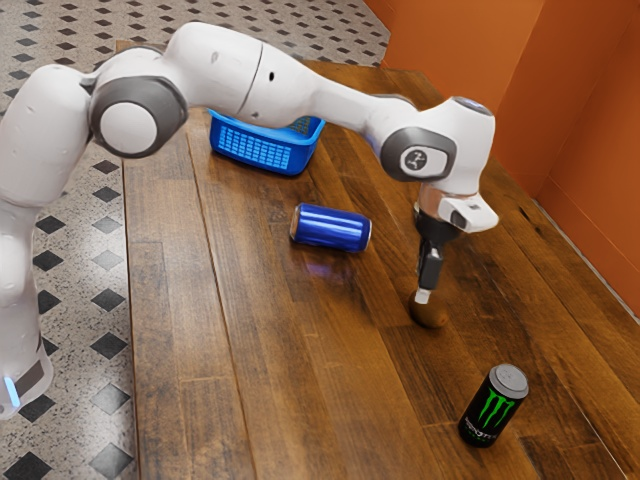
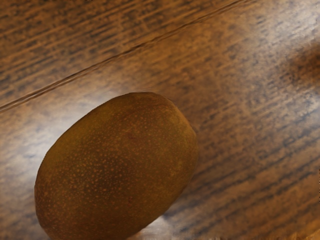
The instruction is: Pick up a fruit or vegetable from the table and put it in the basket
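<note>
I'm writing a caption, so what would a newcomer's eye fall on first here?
Likely the white arm, reaching in from the exterior view's left, its gripper down low at a speckled brown fruit. Then the shiny blue can lying on its side, and the bright blue basket beyond it, partly behind the arm.

An oval brown fruit (image 2: 117, 167), whole and finely speckled, lies on its side nearer the camera than the blue can (image 1: 331, 228), toward the exterior view's right. A blue plastic basket (image 1: 262, 151) with perforated walls, partly hidden, stands upright beyond the can.
</note>
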Robot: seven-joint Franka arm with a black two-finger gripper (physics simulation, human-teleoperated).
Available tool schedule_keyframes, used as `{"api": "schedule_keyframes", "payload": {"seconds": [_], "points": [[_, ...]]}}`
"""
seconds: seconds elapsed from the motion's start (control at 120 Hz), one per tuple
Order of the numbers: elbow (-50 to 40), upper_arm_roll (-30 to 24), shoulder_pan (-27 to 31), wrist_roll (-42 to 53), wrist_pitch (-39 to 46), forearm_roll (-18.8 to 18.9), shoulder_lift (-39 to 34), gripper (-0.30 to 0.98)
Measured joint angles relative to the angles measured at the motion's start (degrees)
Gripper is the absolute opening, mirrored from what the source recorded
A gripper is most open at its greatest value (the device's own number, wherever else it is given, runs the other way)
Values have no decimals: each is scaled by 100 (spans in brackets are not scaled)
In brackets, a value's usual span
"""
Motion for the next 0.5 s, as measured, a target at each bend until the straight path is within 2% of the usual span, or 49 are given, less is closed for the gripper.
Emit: {"api": "schedule_keyframes", "payload": {"seconds": [0.242,0.5], "points": [[-45,70,-109,1418,95,2,0,69],[-186,327,-110,2443,123,-13,-23,69]]}}
